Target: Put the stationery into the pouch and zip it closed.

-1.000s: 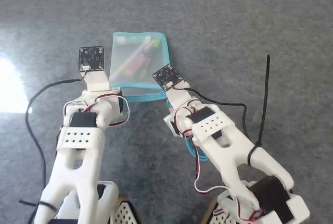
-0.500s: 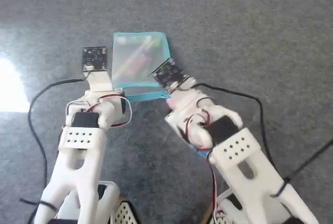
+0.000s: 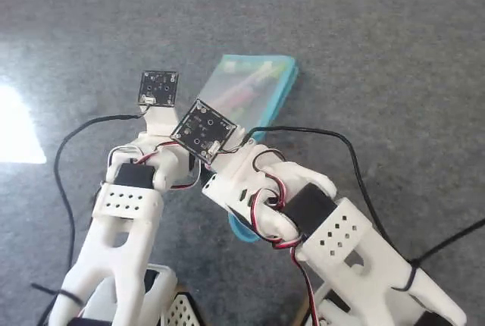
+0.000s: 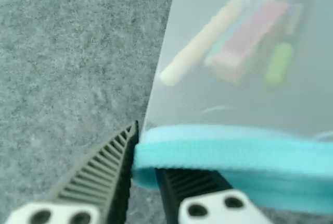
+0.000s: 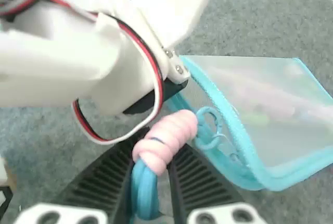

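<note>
The translucent pouch (image 3: 256, 83) with teal edging lies slanted on the grey table, with its stationery inside: a pale yellow stick (image 4: 205, 36), a pink piece (image 4: 250, 28) and a green one (image 4: 278, 62). My left gripper (image 4: 145, 153) is shut on the pouch's teal near edge (image 4: 218, 148) at its corner. Right beside the left arm's white body (image 5: 99, 36), my right gripper (image 5: 155, 156) is shut on the pink zipper pull (image 5: 165, 136), which carries a blue loop (image 5: 143, 185). From the pull, the teal zipper line (image 5: 218, 104) runs along the pouch (image 5: 260, 112).
In the high view the right arm (image 3: 303, 212) crosses leftward and sits tight against the left arm (image 3: 132, 189). Black cables (image 3: 333, 140) trail over the table. A teal loop end (image 3: 244, 229) shows under the right arm. A pale wall borders the far edge.
The right arm has swung left until it lies against the left arm. The pouch has turned, its far end now pointing to the right. The left arm shifted slightly right.
</note>
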You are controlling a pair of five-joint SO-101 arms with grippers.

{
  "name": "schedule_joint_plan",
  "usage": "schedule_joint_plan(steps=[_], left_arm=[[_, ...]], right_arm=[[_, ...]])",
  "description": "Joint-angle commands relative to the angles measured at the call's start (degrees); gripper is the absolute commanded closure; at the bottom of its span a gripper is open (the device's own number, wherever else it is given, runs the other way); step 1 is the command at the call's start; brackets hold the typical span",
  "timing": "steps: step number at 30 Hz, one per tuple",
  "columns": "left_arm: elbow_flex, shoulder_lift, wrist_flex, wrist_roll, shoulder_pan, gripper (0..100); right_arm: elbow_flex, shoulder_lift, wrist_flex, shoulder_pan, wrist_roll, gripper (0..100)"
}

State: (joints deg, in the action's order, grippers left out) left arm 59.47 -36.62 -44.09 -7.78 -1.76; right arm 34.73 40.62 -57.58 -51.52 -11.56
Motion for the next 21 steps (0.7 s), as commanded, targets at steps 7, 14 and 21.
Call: schedule_joint_plan(steps=[7, 14, 21], left_arm=[[-3.8, -2.4, -3.0, 0.6, 0.3, 99], [-4.3, -2.3, -3.2, 0.3, -2.7, 99], [-4.1, -1.8, -3.1, -0.2, -6.4, 99]], right_arm=[[-4.0, 10.1, -6.4, 1.2, -0.7, 99.3], [-4.0, 14.3, -8.4, -4.4, -5.0, 99.3], [-5.0, 14.3, -5.3, -13.8, -6.3, 99.3]])
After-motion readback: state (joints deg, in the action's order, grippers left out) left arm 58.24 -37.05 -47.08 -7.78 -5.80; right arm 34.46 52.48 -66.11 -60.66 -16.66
